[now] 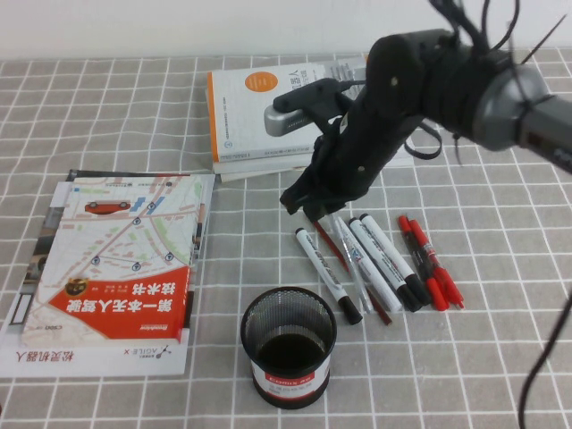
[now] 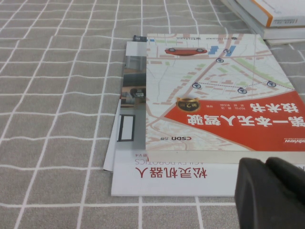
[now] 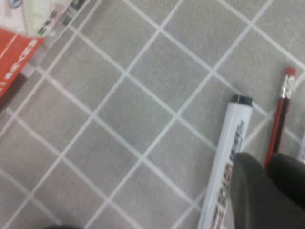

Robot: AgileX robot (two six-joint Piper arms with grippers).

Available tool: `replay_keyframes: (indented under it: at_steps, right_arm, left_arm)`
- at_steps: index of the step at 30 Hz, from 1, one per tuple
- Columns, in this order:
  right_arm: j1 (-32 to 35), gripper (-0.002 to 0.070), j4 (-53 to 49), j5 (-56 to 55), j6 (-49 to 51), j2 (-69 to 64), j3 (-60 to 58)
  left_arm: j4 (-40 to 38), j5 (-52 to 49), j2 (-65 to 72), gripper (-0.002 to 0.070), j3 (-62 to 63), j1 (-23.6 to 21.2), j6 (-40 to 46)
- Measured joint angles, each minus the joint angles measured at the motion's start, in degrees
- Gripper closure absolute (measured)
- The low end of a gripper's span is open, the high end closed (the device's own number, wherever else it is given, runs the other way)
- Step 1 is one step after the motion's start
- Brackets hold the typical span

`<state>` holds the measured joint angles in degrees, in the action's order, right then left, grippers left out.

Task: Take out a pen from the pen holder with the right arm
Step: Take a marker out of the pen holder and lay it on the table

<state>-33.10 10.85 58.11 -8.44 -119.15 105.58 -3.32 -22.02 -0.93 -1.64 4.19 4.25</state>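
overhead, right gripper closed over pens, left gripper wrist-view only, near book

A black mesh cup stands at 6 o'clock on the grey checked cloth. Up from the cup, toward 1 o'clock, pens lie flat side by side: three white markers, a thin pencil and two red pens (the red ones are at the 3 o'clock end). The right gripper hangs over the top ends of the markers, jaws closed tight. Its arm comes in from 2 o'clock. A red book lies at 9 o'clock, and white books lie at 12 o'clock.
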Motion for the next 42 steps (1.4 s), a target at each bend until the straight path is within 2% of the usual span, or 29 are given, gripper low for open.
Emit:
replay_keyframes:
  at_steps: [10,35,38,42]
  right_arm:
    - [0.52,0.0661,0.64,0.00,-2.93,-6.46,4.85]
    - [1.36,0.0657,4.87,-4.17,-5.96,-7.31,4.94]
    - [1.36,0.0624,4.79,-4.26,-5.96,-7.31,4.94]
    - [1.36,0.0527,4.79,-4.26,-5.96,-7.31,4.94]
  left_arm:
    - [0.00,0.00,0.00,0.0678,0.00,0.00,0.00]
    - [0.00,0.00,0.00,0.0678,0.00,0.00,0.00]
    - [0.00,0.00,0.00,0.0678,0.00,0.00,0.00]
    - [0.00,0.00,0.00,0.0678,0.00,0.00,0.00]
